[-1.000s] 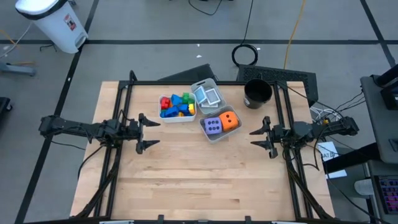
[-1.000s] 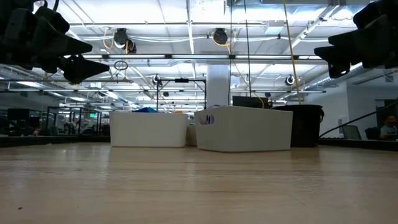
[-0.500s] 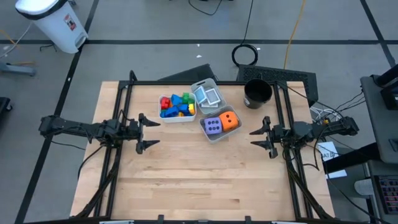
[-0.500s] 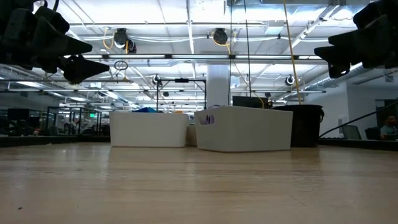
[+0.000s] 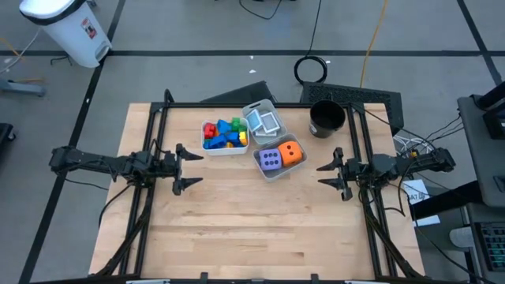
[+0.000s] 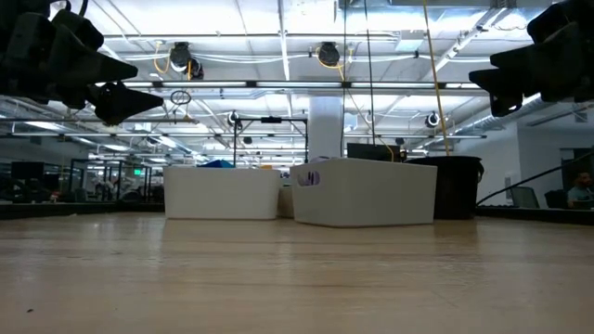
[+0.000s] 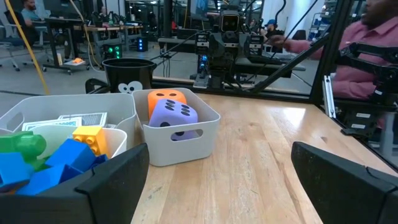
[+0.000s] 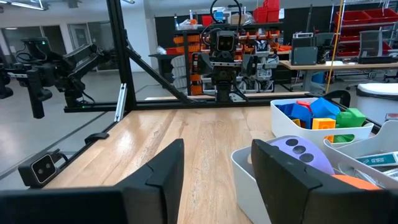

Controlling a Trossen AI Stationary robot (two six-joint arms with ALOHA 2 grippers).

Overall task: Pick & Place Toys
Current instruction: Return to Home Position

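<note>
L jaws, spread wide, & R jaws, part shut, are sitting at opposite counter (image 5: 252,233) edges, well apart from the bins. Blocks (image 5: 224,134) are lying in white bin (image 5: 225,151), cards (image 5: 265,121) in grey bin (image 5: 254,106) beside it. Purple die (image 5: 271,160) & orange die (image 5: 291,152) are sitting side by side in nearer grey bin (image 5: 276,175). Black cup (image 5: 327,118) is standing nr the R arm.

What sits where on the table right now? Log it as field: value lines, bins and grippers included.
blocks: piled in the white bin
cards: in the rear grey bin
dice: purple die and orange die, side by side in the front grey bin
black cup: right of the bins, apart
left gripper: open, empty, table's left side
right gripper: part shut, empty, table's right side
</note>
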